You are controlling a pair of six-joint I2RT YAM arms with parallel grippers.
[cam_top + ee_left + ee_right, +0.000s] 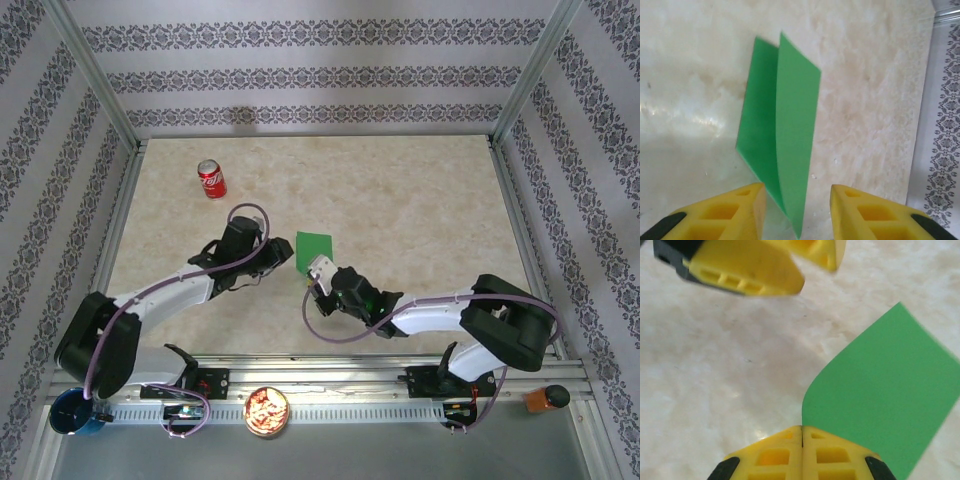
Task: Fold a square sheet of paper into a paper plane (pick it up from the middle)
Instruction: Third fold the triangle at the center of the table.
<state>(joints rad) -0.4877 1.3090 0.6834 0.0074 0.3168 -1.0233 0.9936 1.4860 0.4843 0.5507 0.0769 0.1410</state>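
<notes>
The square sheet of paper (314,245) is bright green and folded over into a narrower shape, held up over mid-table by my right gripper with its flaps apart (792,125). My left gripper (286,256) is open, its yellow fingers either side of the sheet's near point (796,192) without touching it. My right gripper (318,270) is shut, and the sheet's curved edge (880,390) runs straight into the seam between its fingertips (801,429). In the right wrist view the left fingers (750,267) hang just above and beyond the paper.
A red soda can (211,178) stands at the far left of the table. On the near rail sit a round tin (267,411), a blue cup (72,415) and an orange object (545,398). Patterned walls enclose the table.
</notes>
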